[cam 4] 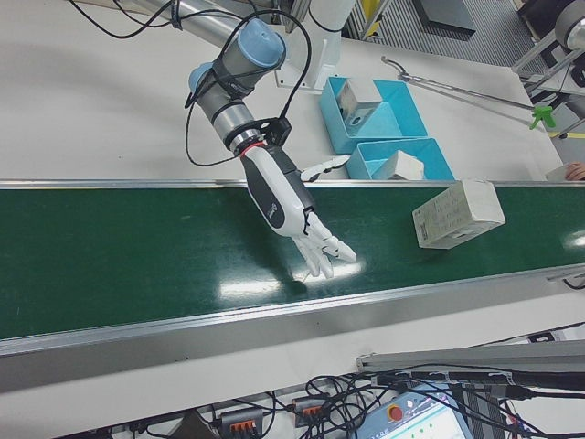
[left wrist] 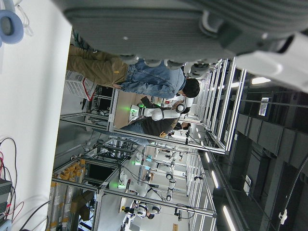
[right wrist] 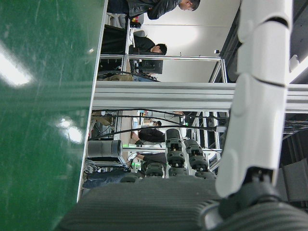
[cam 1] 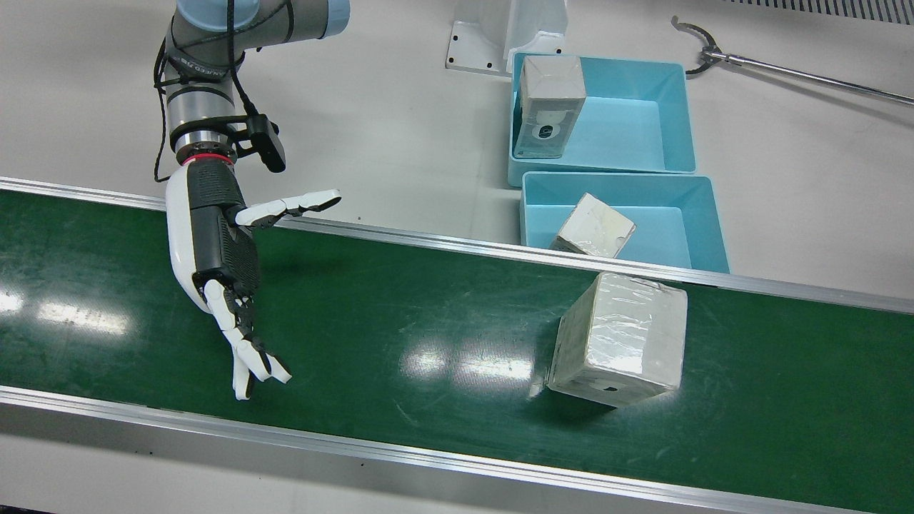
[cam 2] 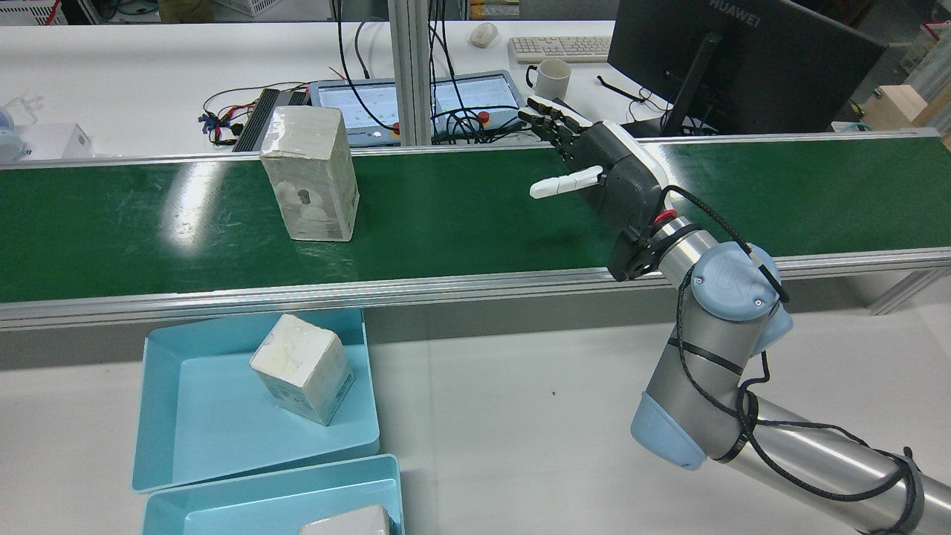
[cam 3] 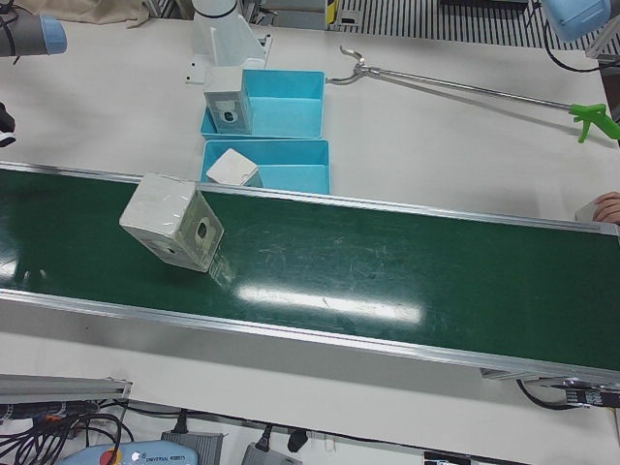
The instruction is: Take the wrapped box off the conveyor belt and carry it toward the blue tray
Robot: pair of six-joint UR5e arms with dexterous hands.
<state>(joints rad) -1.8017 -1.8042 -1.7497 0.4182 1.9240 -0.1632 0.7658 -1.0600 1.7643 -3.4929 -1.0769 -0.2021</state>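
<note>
The wrapped box (cam 1: 621, 339) stands on the green conveyor belt (cam 1: 428, 321), tilted, just in front of the blue trays; it also shows in the rear view (cam 2: 310, 174), the left-front view (cam 3: 172, 223) and the right-front view (cam 4: 457, 212). My right hand (cam 1: 221, 264) hovers over the belt, open and empty, fingers spread, well apart from the box; it shows in the rear view (cam 2: 609, 174) and the right-front view (cam 4: 288, 201) too. My left hand (left wrist: 192, 24) shows only in its own view, raised, holding nothing.
Two blue trays lie beside the belt: the near one (cam 1: 707, 214) holds a wrapped box (cam 1: 594, 227), the far one (cam 1: 671, 107) another (cam 1: 548, 107). A long reach-grabber tool (cam 1: 785, 71) lies on the table beyond them. Aluminium rails edge the belt.
</note>
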